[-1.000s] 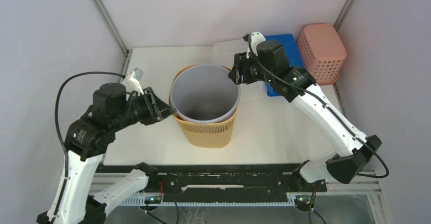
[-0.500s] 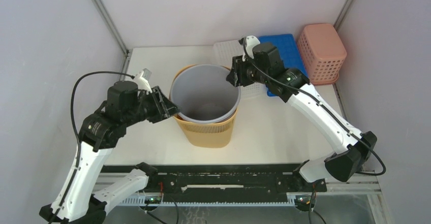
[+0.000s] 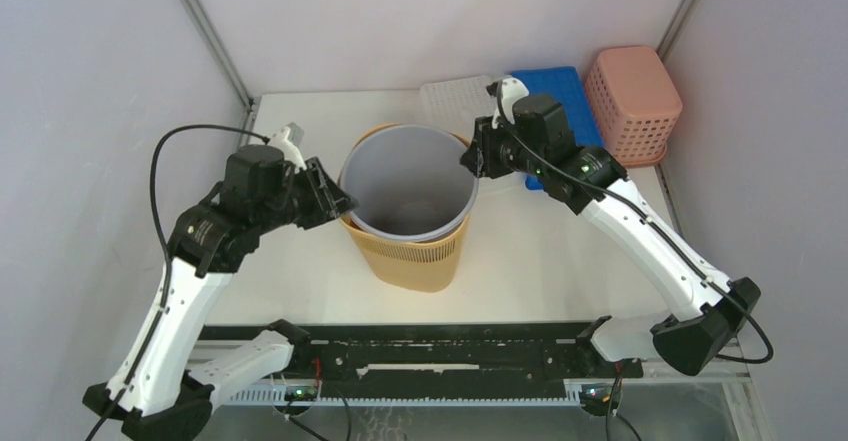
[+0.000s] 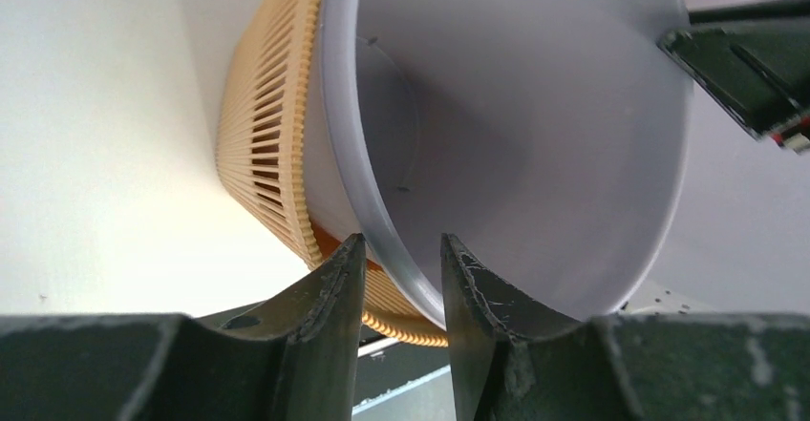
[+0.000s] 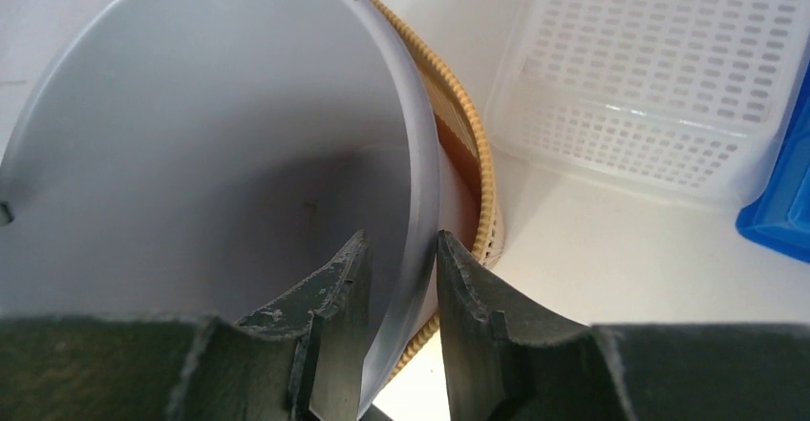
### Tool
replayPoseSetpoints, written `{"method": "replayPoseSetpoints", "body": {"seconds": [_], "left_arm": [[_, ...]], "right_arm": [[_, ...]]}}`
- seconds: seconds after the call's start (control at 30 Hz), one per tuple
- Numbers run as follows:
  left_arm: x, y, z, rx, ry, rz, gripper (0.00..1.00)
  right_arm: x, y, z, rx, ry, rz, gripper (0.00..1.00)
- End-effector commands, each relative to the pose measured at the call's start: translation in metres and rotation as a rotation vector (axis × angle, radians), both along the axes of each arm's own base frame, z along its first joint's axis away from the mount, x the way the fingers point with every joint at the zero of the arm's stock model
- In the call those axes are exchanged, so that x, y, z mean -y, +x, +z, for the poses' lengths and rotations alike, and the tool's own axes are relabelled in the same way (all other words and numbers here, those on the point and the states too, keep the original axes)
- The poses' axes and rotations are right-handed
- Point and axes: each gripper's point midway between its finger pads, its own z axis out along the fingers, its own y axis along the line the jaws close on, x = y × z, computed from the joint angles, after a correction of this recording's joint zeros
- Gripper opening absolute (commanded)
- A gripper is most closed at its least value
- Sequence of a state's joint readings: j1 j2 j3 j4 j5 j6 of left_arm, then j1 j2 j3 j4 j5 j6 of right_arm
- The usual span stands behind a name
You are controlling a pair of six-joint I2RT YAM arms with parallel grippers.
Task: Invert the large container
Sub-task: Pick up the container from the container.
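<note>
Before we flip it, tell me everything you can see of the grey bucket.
The grey bucket is smooth, pale grey plastic, round, seemingly empty. It stands mouth up, nested in the slatted orange basket, its rim above the basket's. The left gripper straddles its rim on the left, the right gripper on the far right, each with one finger inside the wall and one outside.

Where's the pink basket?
In the top view, the pink basket sits at the far right corner of the table, right next to the blue tray.
</note>
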State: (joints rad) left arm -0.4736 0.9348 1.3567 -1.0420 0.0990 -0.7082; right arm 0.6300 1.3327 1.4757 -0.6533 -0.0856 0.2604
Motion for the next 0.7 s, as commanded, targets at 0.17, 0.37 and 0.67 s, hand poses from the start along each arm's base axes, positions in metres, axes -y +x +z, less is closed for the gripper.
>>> {"method": "replayPoseSetpoints", "body": {"seconds": [0.17, 0.37, 0.67], "left_arm": [[-0.011, 0.041, 0.004, 0.014, 0.216, 0.023, 0.4], [-0.022, 0.05, 0.002, -0.012, 0.32, 0.039, 0.4], [-0.028, 0.052, 0.004, -0.019, 0.359, 0.047, 0.4]], "right_arm": [[0.011, -0.034, 0.011, -0.05, 0.021, -0.03, 0.38], [0.007, -0.038, 0.013, -0.071, -0.004, -0.049, 0.38], [0.005, -0.029, 0.011, -0.111, -0.082, -0.089, 0.51]]}}
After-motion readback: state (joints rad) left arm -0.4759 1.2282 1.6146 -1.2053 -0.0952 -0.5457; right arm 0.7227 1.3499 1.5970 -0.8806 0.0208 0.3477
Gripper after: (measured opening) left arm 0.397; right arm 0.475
